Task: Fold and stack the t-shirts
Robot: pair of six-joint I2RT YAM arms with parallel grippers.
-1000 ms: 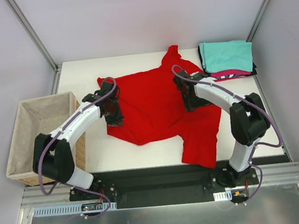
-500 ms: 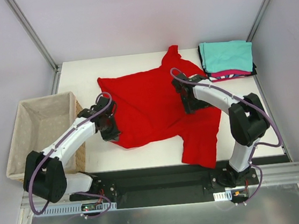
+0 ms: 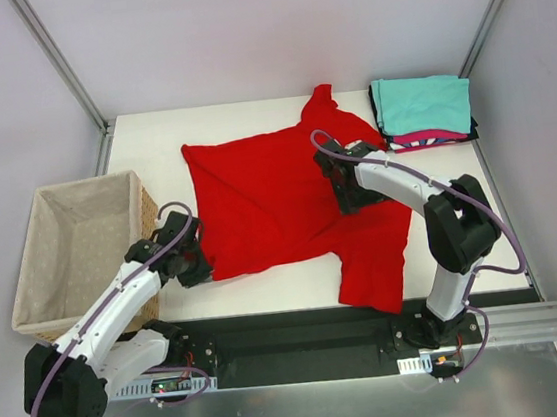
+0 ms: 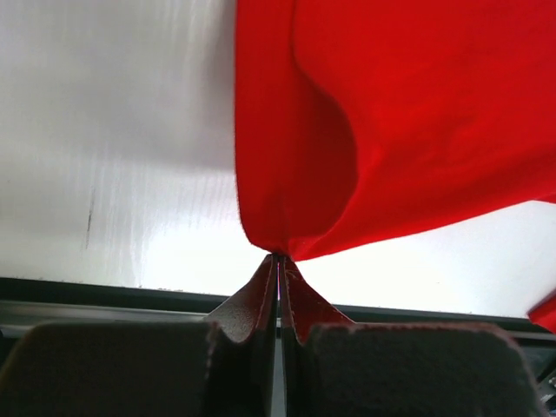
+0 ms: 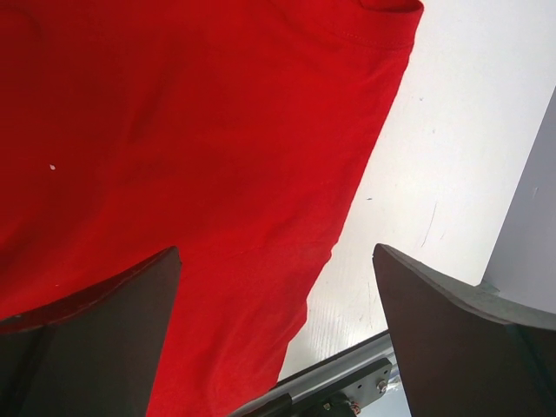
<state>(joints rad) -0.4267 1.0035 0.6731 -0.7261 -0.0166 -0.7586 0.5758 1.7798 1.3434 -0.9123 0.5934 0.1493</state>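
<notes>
**One stack made, red shirt not yet folded**

Three of the t-shirts look finished. They lie as folded rectangles in one pile at the surface's 1 o'clock corner: the teal t-shirt is on top, the magenta-pink t-shirt shows beneath it, and a black t-shirt shows only as a dark edge.

The red t-shirt lies unfolded across the middle of the surface. It is loosely spread, with creases. One part reaches toward 12 o'clock, and a flap runs down to the near edge at 5 o'clock.

The left gripper is at the shirt's 7 o'clock corner. Its jaws are closed tight on a pinch of the red hem, and the cloth rises from the tips in a small peak. The right gripper is over the shirt's 3 o'clock side with its jaws spread wide and nothing between them. I cannot tell whether it touches the cloth.

The wicker basket at 9 o'clock shows only its beige lining.

My judgement is that the task is well past halfway. What remains is to flatten the red shirt, fold it, and set it on the pile.
</notes>
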